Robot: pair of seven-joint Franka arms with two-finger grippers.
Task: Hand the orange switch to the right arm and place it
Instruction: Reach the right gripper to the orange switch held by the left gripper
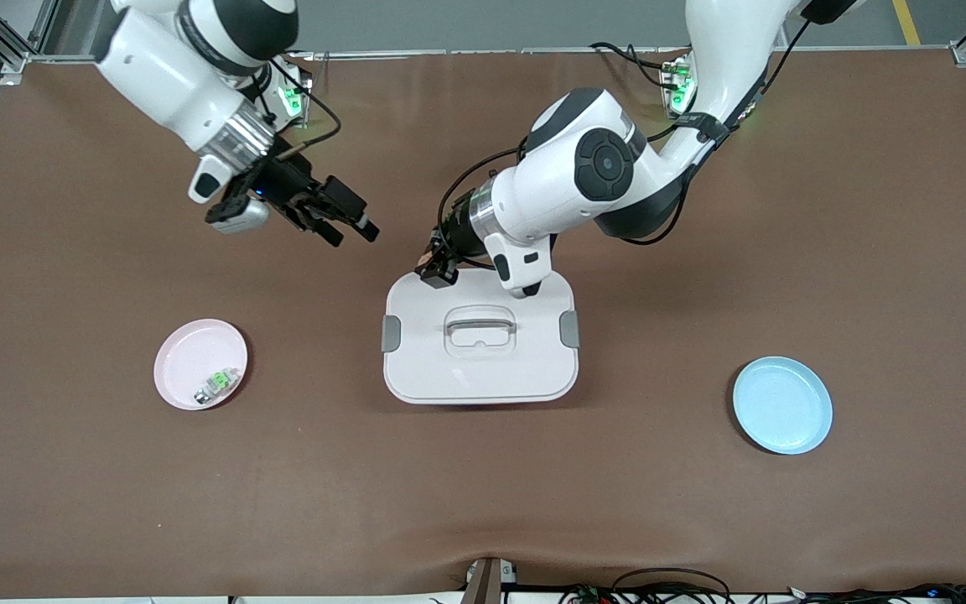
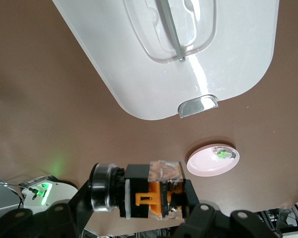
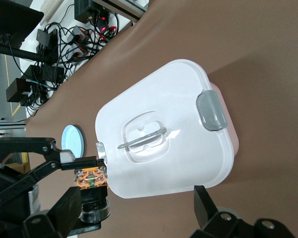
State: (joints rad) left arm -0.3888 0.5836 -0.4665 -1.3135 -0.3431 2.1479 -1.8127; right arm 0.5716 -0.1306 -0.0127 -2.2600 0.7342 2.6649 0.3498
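The left gripper (image 2: 154,208) is clamped on the orange switch (image 2: 151,191), held in the air over the edge of the white lidded box (image 1: 480,369) farthest from the front camera. The right gripper (image 1: 347,225), jaws wide apart and empty, hangs over bare tabletop (image 1: 80,495) just beside it. A pink plate (image 1: 185,356) holds a green part (image 1: 218,382); a blue plate (image 1: 782,405) lies toward the left arm's end.
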